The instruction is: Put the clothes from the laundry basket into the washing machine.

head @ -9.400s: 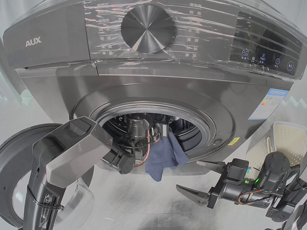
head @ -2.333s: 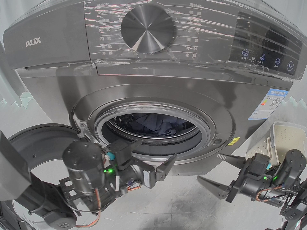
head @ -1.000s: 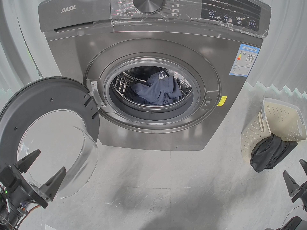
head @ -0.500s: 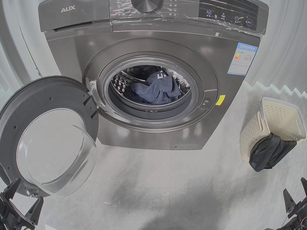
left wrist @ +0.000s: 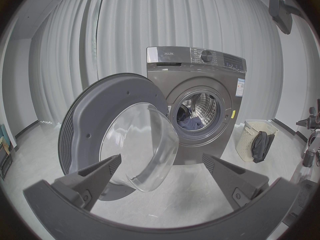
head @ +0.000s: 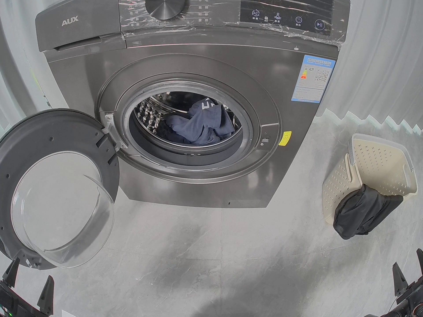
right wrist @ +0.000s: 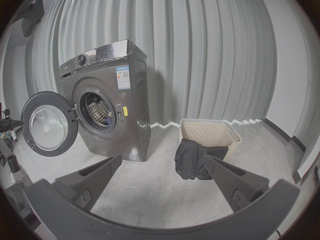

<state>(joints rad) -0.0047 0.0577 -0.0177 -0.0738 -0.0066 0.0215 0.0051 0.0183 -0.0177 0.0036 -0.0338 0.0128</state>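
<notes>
The grey washing machine (head: 189, 62) stands with its round door (head: 53, 186) swung wide to the left. A dark blue garment (head: 200, 124) lies inside the drum. To the right, the cream laundry basket (head: 381, 164) sits on the floor with a black garment (head: 361, 212) draped over its front rim. My left gripper (head: 28, 282) is open and empty, low at the near left beside the door (left wrist: 100, 107). My right gripper (head: 409, 269) is open and empty at the near right, a short way in front of the basket (right wrist: 210, 132) and black garment (right wrist: 190, 159).
Bare grey floor (head: 229, 252) stretches between me and the machine. A pleated white curtain (head: 387, 58) runs behind the machine and basket. The open door's clear bowl (head: 66, 212) juts out toward the left gripper.
The left gripper released the blue garment in the drum and both arms drew back. The camera backed away from the machine and turned slightly, bringing the basket into full view.
</notes>
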